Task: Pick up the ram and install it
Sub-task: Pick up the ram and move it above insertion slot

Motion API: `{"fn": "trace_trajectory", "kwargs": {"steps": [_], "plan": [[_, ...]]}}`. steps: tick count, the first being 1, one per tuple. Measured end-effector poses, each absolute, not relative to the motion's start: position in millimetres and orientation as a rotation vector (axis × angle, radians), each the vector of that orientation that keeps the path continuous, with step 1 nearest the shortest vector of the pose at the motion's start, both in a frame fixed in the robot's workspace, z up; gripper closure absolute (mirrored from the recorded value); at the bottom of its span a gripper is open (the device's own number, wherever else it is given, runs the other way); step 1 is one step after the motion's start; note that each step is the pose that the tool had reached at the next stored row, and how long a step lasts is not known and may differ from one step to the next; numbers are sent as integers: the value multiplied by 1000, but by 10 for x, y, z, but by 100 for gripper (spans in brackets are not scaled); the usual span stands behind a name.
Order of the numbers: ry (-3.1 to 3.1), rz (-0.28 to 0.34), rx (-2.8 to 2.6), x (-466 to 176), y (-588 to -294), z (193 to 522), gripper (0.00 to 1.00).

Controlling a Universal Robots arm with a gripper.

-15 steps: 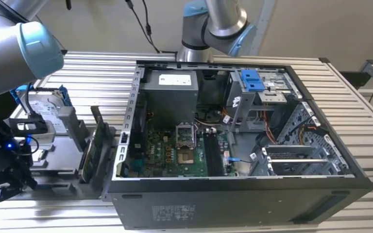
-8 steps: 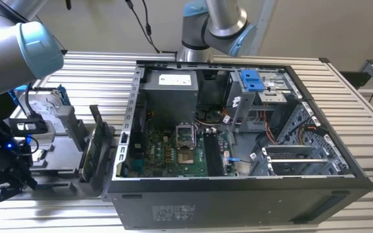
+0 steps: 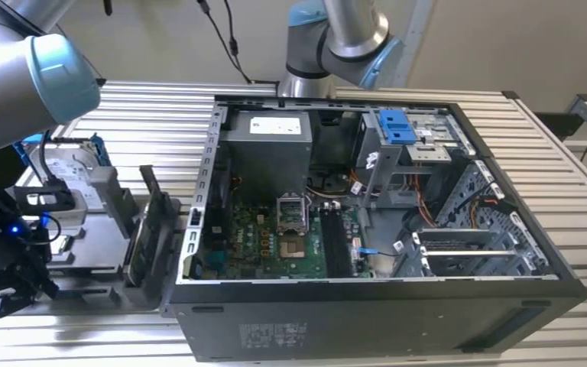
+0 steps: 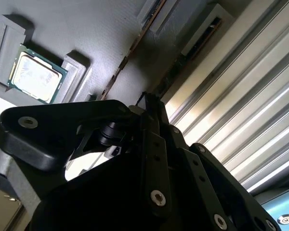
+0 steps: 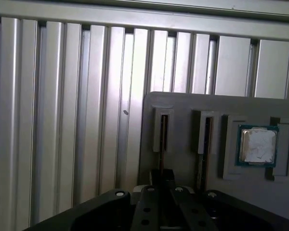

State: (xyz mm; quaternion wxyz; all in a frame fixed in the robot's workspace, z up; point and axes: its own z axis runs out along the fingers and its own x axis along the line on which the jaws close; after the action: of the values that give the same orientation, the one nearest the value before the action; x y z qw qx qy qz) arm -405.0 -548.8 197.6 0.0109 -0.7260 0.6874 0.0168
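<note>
Evidently you're at the pick-up step. The ram [image 5: 162, 132] stands on edge in a slot of the grey holder [image 5: 183, 103], next to a second stick [image 5: 203, 137] and a processor chip [image 5: 257, 146]. The holder rests on the ribbed counter [image 5: 62, 120], at the exterior view's left of the open computer case [image 3: 375, 321]. Your pincer [image 5: 161, 177] hangs close to that slot, drawn narrow with the ram in it. I judge the lift calls for holding it shut, drawing the ram up out of the slot and keeping clear of the neighbouring stick.
</note>
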Motion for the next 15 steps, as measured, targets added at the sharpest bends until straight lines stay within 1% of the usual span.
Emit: {"fn": "trace_trajectory", "kwargs": {"steps": [7, 15], "plan": [[2145, 53, -2265, -4050, -5488, 2066, 86], [2145, 53, -2265, -4050, -5488, 2415, 86]]}}
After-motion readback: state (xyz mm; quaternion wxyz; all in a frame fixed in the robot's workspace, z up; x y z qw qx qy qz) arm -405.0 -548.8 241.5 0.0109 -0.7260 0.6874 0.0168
